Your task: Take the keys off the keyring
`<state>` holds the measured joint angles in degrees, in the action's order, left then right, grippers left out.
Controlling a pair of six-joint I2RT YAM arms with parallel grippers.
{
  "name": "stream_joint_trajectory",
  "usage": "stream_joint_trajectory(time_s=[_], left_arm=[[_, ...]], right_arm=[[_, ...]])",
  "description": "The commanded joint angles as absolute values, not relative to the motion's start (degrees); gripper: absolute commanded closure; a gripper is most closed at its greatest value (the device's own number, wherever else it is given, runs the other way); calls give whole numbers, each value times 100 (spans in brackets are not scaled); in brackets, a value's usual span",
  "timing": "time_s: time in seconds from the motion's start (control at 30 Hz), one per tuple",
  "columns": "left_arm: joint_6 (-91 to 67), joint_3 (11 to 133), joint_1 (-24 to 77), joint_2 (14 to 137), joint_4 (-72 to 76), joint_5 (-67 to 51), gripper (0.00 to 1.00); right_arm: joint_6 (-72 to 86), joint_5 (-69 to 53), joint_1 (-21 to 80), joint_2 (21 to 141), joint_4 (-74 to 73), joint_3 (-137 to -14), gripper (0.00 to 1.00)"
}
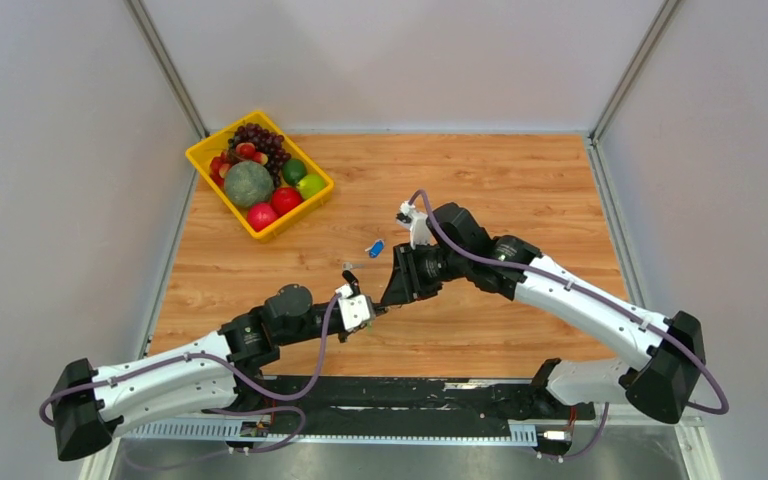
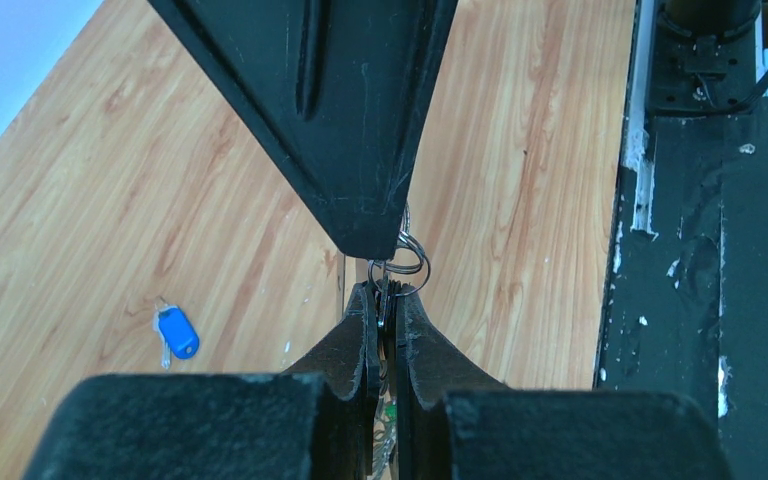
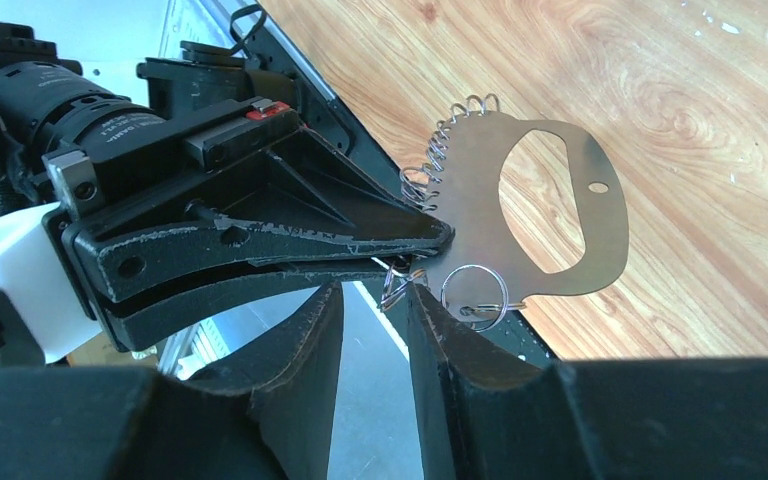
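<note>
In the top view the task looks only partly done. One small silver key with a blue plastic head [image 1: 375, 247] lies loose on the light wooden bench [image 1: 520, 190], and a tiny grey piece [image 1: 350, 265] near it is too small to name. The left claw [image 1: 370, 310] and right claw [image 1: 398, 290] meet tip to tip over the middle of the bench, but what sits between them is too small to read here. The one container, a yellow plastic basket [image 1: 298, 210] at the far left, holds only fruit: dark grapes [image 1: 260, 138], a round green melon [image 1: 248, 183], red apples [image 1: 285, 200] and small green round fruits [image 1: 295, 170]. No keys show in it. In the left wrist view the left claw [image 2: 385, 300] is pinched tight on thin metal. Small grey wire loops of the keyring [image 2: 407, 262] poke out just past its tips. Silver and green pieces [image 2: 387, 430] glimpsed low between its fingers are likely keys not yet off. In the right wrist view the keyring [image 3: 470, 190] shows as a flat silver plate with a big oval cut-out and small wire rings along its edge, held above the bench with its near edge clamped in the left claw. The right claw [image 3: 375, 295] stands about a quarter open, with one small wire loop [image 3: 395, 288] in its gap, and it grips nothing that I can see. No keys show on the rings here, so I cannot tell how many remain
</note>
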<state>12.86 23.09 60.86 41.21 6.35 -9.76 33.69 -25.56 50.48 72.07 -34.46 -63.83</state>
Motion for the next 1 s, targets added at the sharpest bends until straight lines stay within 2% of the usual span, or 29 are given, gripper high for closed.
stream_joint_trajectory(time_s=[0.0, 0.43, 0.73, 0.77, 0.83, 0.87, 0.97], left_arm=[[1477, 2655, 6170, 4129, 822, -833, 100], [1753, 2881, 6462, 4256, 554, -21, 100], [1915, 2974, 6654, 4394, 439, 569, 100], [1924, 2985, 6678, 4416, 421, 605, 100], [1956, 2997, 6701, 4449, 406, 729, 100], [1974, 3001, 6708, 4466, 398, 751, 100], [2022, 2997, 6743, 4535, 411, 833, 100]], right_arm=[[3320, -2426, 5121, 7318, -3577, -6626, 66], [3256, -2128, 5135, 7477, -3821, -6574, 74], [3217, -2045, 5130, 7607, -3862, -6587, 75], [3217, -2038, 5131, 7603, -3867, -6596, 73], [3221, -1988, 5133, 7577, -3884, -6616, 63], [3236, -1934, 5120, 7558, -3891, -6632, 61], [3342, -1739, 5085, 7431, -3895, -6654, 62]])
